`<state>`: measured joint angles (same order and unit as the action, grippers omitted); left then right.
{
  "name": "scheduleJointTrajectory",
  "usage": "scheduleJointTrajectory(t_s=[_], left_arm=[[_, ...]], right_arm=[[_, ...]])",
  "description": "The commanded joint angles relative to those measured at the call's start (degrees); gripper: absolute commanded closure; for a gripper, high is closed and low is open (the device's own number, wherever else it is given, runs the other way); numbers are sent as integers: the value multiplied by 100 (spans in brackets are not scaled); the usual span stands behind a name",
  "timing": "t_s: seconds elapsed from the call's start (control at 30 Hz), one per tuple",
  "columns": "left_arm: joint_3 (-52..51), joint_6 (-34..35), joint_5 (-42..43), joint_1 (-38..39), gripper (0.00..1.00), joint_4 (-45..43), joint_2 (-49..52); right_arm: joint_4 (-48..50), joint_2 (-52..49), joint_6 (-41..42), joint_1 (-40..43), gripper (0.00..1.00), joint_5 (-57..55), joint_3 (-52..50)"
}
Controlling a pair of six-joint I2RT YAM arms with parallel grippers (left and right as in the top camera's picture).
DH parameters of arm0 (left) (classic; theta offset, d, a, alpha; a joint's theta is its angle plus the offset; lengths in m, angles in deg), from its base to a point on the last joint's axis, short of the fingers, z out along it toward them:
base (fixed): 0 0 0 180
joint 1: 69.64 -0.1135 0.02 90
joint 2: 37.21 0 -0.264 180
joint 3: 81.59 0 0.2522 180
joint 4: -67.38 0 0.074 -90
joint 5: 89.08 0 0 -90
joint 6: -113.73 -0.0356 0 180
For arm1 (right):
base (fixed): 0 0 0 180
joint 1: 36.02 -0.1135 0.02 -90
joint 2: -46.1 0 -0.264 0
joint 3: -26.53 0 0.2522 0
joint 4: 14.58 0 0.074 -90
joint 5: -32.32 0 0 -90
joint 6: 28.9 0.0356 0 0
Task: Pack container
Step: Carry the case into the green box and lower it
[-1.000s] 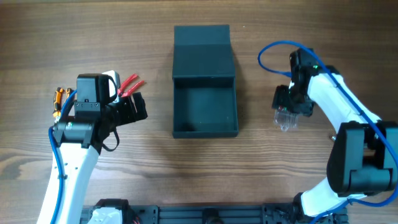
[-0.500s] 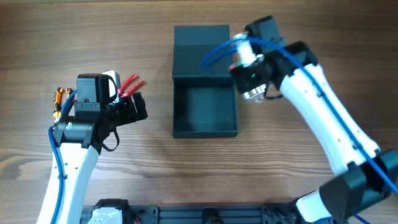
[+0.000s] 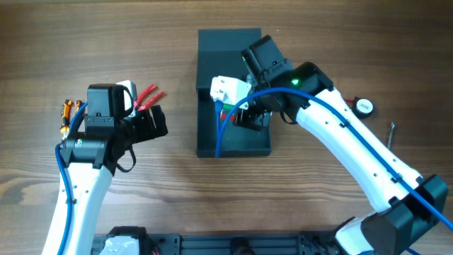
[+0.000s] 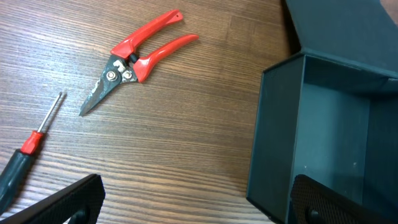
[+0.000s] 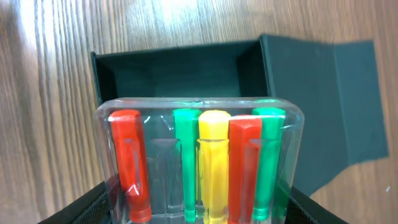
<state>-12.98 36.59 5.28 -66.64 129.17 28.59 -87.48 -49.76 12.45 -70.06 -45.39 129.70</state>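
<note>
Overhead: we see the right arm (image 3: 354,156) stretched diagonally over the surface (image 3: 170,191). The right tool (image 3: 244,117) hangs above the open container (image 3: 230,53) at centre, clamped on a clear driver case (image 5: 199,155). The left arm (image 3: 81,191) is bent at the left. The left tool (image 3: 152,124) is spread wide, grasping nothing, near the red pliers (image 4: 134,59).

I count one box (image 3: 230,46). Left of the box, I see one pair of red-handled cutters (image 4: 134,59) and one screwdriver (image 4: 25,152) with a dark handle. Over the box, I have one clear case (image 5: 163,168) with five coloured handles (image 5: 213,162): two red, two green, one yellow. Right of the box, I count one small round disc (image 3: 364,107) and one thin metal pin (image 3: 392,134).
</note>
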Motion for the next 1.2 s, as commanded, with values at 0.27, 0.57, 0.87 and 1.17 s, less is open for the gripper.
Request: scheduleJointTrajectory(t_s=[0.27, 0.57, 0.87, 1.17], left_arm=[[101, 90, 68, -26, 0, 7, -22], [101, 90, 68, -26, 0, 7, -22], [101, 92, 68, -26, 0, 7, -22], [101, 90, 68, -26, 0, 9, -22]], right_arm=[[402, -1163, -562, 13, 96, 221, 85], [868, -1937, -601, 15, 96, 240, 85], [1082, -2382, -975, 37, 92, 236, 85], [1211, -2385, -660, 184, 62, 195, 85]])
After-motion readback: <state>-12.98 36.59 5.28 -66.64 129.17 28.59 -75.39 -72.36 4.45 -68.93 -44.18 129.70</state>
